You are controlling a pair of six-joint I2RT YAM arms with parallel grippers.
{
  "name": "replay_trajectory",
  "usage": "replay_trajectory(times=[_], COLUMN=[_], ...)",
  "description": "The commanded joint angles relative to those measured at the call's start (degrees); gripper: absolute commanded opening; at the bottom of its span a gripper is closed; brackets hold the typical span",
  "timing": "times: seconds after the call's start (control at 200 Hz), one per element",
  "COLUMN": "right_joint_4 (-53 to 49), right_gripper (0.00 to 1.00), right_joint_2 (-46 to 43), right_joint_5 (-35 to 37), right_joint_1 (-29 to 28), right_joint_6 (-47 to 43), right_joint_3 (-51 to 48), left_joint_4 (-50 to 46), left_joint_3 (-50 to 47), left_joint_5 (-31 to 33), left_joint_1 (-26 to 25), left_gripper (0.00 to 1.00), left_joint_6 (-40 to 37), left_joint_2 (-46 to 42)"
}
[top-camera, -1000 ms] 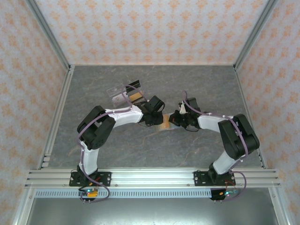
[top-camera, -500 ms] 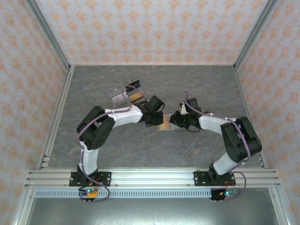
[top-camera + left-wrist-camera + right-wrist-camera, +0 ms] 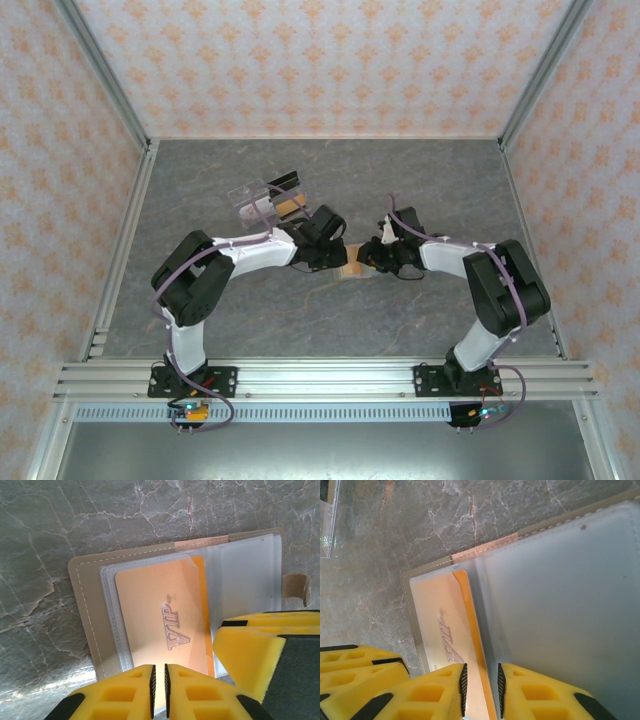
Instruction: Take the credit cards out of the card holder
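Card holder (image 3: 90, 605) lies open, an orange VIP card (image 3: 160, 620) in its clear sleeve. Left gripper (image 3: 159, 690) and right gripper (image 3: 480, 687) are over the card's edge. Left elbow has swung outward.

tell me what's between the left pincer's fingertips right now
In the left wrist view, the left pincer is nearly closed on the bottom edge of the clear sleeve holding the orange VIP card in the open card holder.
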State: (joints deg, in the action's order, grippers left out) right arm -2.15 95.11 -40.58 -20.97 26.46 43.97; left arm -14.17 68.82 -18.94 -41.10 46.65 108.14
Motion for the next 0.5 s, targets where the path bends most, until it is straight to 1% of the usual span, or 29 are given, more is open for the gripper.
replay_trajectory(times=[0.0, 0.065, 0.275, 0.495], right_joint_4=[-0.12, 0.00, 1.07, 3.50], right_gripper=[0.26, 0.26, 0.25, 0.21], right_joint_2=[0.73, 1.17, 2.25, 3.61], right_joint_5=[-1.09, -1.41, -2.99, -6.26], right_joint_1=[-0.21, -0.20, -0.20, -0.21], right_joint_6=[-0.68, -0.75, -0.67, -0.18], right_joint_3=[1.37, 1.54, 1.39, 1.12], left_joint_4=[1.02, 0.40, -1.27, -0.38], left_joint_3=[-0.11, 0.18, 0.32, 0.09], left_joint_5=[-0.67, -0.60, 0.83, -0.20], left_joint_1=[0.50, 0.51, 0.50, 0.51], left_gripper=[0.15, 0.15, 0.14, 0.10], left_joint_6=[0.81, 0.73, 0.54, 0.70], left_joint_2=[0.93, 2.95, 4.24, 5.75])
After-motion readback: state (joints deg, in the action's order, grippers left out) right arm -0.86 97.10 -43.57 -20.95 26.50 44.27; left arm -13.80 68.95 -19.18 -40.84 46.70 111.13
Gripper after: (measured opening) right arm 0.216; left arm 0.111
